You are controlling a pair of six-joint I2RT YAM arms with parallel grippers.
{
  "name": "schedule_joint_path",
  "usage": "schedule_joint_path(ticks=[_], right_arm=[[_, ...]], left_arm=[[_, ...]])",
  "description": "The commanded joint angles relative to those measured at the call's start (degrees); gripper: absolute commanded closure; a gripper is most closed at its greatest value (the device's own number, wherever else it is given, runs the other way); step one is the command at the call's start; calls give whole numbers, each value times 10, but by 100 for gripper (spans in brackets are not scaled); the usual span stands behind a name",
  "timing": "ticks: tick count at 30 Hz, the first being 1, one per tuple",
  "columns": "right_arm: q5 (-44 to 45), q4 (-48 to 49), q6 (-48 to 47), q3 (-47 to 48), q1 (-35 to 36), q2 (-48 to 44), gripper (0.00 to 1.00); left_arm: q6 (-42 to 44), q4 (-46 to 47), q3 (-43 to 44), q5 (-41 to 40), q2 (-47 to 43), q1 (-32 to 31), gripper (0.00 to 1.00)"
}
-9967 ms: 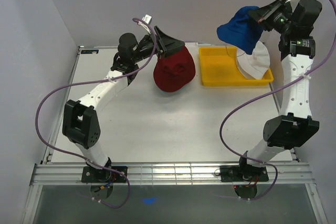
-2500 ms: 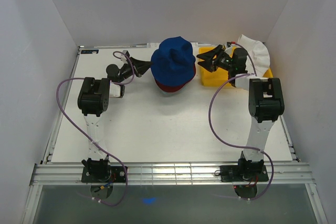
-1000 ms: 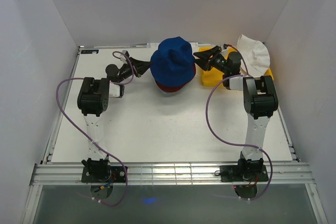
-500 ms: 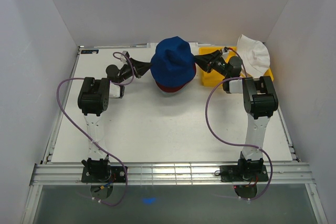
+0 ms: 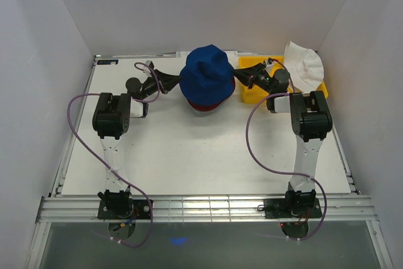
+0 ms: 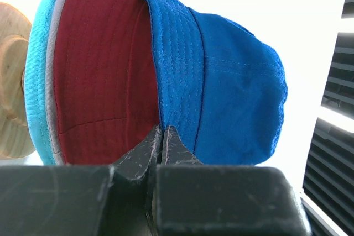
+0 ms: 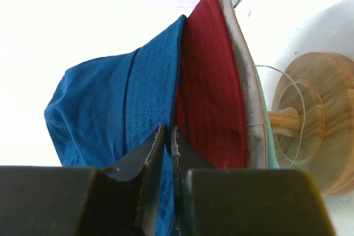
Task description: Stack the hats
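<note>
Two closed pinches hold the brim of the blue hat [image 5: 206,70], left gripper [image 6: 164,136] and right gripper [image 7: 167,136] on opposite sides, atop the stack at the middle of the table [image 5: 189,155] far edge. Either pinch may catch the red hat [image 6: 99,70] beneath; an uneven tug could skew the stack or tip the wooden stand [image 7: 301,120].

We're looking down into a robot lab test cell here: plain white panels [image 5: 63,17] box in a white table [image 5: 189,155], the left arm [image 5: 112,118] and right arm [image 5: 308,118] are bolted to a metal rail [image 5: 208,206], and purple cables [image 5: 69,130] loop loose.
</note>
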Motion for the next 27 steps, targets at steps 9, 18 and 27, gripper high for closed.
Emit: schedule_joint_path(ticks=[9,18,27], right_arm=[[-30,-171,-141,76,-16,8,91],[-20,-364,-272,140,-18,9,92],[-9,-482,-362,188,-17,8,92]], left_arm=[[30,28,25,27,1,8,99],[59,-13,31,20,8,9,100],[112,-94,8,-9,6,10,100]])
